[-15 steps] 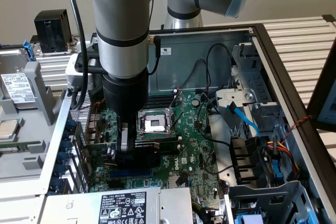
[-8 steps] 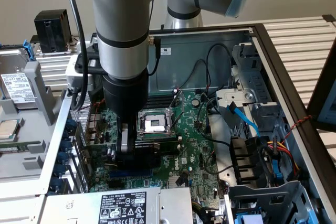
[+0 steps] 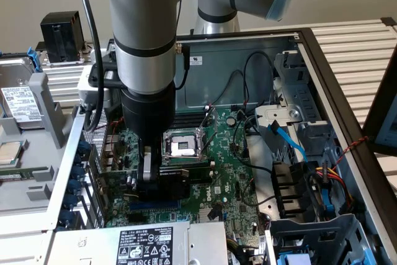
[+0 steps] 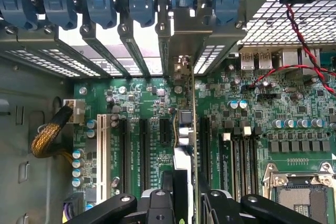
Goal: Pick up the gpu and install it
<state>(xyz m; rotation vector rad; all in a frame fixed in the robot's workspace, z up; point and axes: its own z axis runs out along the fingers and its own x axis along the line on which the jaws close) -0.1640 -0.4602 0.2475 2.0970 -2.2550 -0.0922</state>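
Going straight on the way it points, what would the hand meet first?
The hand is clamped on the gpu, held on edge, and points at the motherboard. The card's far edge would likely reach the board first, among its long slots; the gap left is hard to judge.

Soft even light; glare through rear slots; case wall shadowed.

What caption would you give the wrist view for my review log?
Gripper holds the gpu on edge at the expansion slots of the motherboard inside the open case.
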